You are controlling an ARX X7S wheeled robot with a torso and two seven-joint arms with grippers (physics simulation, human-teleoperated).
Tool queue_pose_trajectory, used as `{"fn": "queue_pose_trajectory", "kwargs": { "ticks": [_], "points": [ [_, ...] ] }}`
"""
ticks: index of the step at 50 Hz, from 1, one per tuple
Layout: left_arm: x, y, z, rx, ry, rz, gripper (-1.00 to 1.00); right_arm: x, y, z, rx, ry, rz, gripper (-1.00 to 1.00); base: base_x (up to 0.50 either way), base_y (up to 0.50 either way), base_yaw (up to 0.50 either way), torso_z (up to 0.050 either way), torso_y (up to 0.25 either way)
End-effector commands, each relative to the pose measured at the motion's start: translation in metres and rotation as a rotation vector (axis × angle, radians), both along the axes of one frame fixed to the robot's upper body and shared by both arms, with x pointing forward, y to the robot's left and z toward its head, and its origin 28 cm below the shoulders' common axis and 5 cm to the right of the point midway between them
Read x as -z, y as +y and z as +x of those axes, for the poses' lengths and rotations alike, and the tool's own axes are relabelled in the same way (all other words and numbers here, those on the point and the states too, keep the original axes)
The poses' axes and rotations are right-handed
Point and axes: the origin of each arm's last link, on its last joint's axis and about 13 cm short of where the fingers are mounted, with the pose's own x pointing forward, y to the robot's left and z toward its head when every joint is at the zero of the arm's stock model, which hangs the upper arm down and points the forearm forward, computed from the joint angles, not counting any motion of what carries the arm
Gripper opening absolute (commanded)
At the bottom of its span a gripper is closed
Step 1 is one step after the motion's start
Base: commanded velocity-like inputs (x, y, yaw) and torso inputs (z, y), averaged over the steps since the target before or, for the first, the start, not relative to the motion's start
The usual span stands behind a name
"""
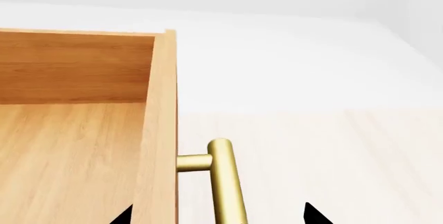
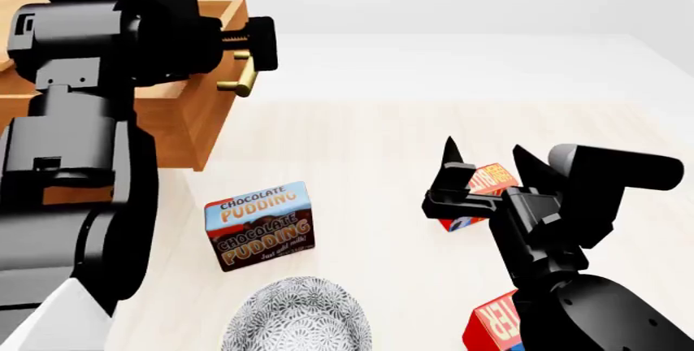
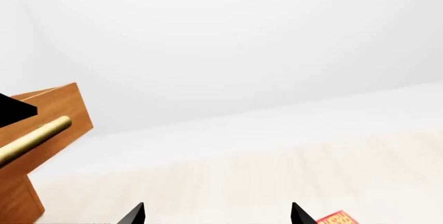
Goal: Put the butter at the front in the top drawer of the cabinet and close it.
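Note:
The cabinet [image 2: 162, 136] stands at the far left. Its top drawer [image 1: 69, 146] is pulled out and nothing shows in the part I see. My left gripper [image 1: 218, 218] is open, with its fingertips either side of the drawer's front panel [image 1: 161, 130] and brass handle [image 1: 227, 182]; it also shows in the head view [image 2: 252, 52]. My right gripper [image 2: 483, 160] is open and empty, just above a red butter box [image 2: 483, 184] whose corner shows in the right wrist view [image 3: 333, 218]. A second red butter box [image 2: 496, 325] lies nearer me, partly hidden by my right arm.
A chocolate pudding box [image 2: 260, 225] stands in the middle of the pale floor. A patterned grey bowl [image 2: 298, 318] sits nearer me, at the bottom edge. The cabinet's corner [image 3: 52, 120] and handle [image 3: 35, 136] show in the right wrist view.

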Motion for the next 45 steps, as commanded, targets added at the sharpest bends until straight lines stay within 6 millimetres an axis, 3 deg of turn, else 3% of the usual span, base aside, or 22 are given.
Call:
{"fn": "queue_pose_trajectory", "kwargs": {
  "ticks": [1,16,28,45],
  "points": [
    [0.013,-0.036,0.001,0.254,0.056,-0.259,1.00,0.002,-0.001,0.001,-0.001,0.005,0.003,1.00,0.00,0.00,-0.01,0.000,0.000],
    [0.009,-0.046,-0.003,0.291,0.047,-0.264,1.00,0.002,-0.001,-0.001,-0.001,0.003,0.006,1.00,0.00,0.00,0.00,-0.001,0.000],
    [-0.004,-0.038,-0.014,0.264,0.008,-0.234,1.00,-0.001,0.001,-0.004,-0.014,-0.003,0.002,1.00,0.00,0.00,-0.01,0.000,0.000],
    [-0.039,-0.019,-0.052,0.186,-0.116,-0.132,1.00,-0.006,0.002,-0.015,-0.031,-0.026,0.000,1.00,0.00,0.00,0.00,0.000,0.003]
  ]
}}
